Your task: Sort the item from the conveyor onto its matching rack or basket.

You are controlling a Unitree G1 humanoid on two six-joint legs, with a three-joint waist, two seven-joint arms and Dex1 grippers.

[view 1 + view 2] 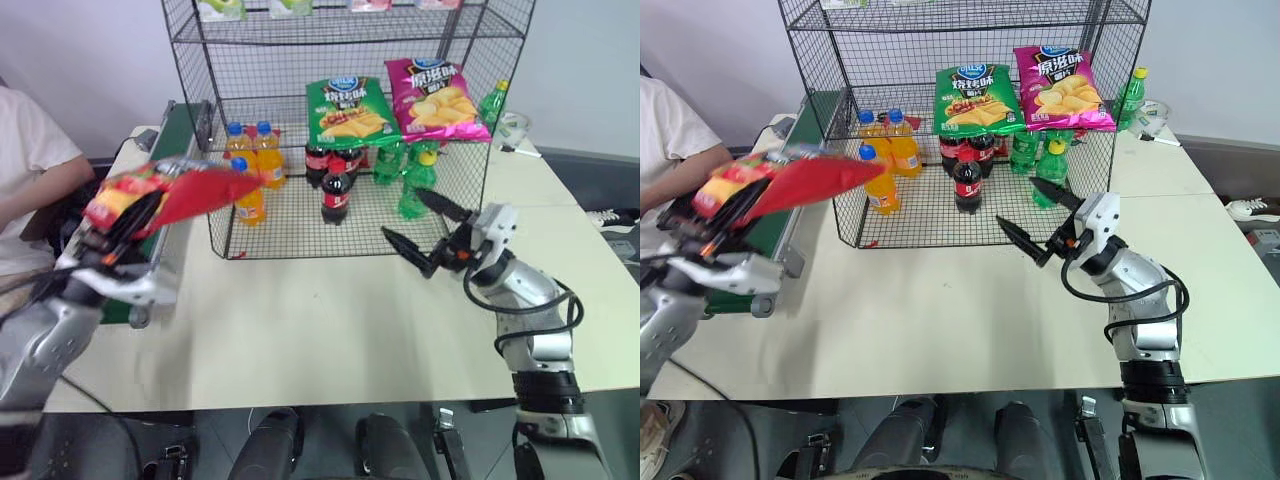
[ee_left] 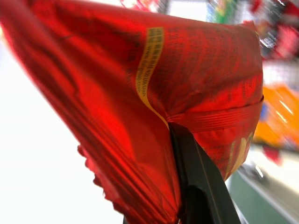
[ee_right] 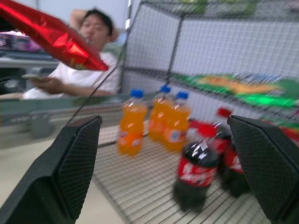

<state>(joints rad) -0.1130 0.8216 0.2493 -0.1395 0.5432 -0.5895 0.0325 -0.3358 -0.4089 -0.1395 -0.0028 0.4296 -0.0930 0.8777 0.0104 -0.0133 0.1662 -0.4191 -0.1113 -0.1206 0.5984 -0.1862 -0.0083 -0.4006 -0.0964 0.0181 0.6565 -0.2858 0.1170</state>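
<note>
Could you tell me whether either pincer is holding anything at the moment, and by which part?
The left pincer is shut on the red chip bag, gripping it at one end. The right pincer is open and holds nothing.

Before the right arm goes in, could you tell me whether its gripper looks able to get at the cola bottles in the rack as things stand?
Probably yes: the right gripper, open, faces the rack's open front, and the cola bottles stand unblocked.

Bare table [image 1: 330,320] before the rack [image 1: 350,150]; orange bottles [image 1: 255,165] crowd its left front
</note>
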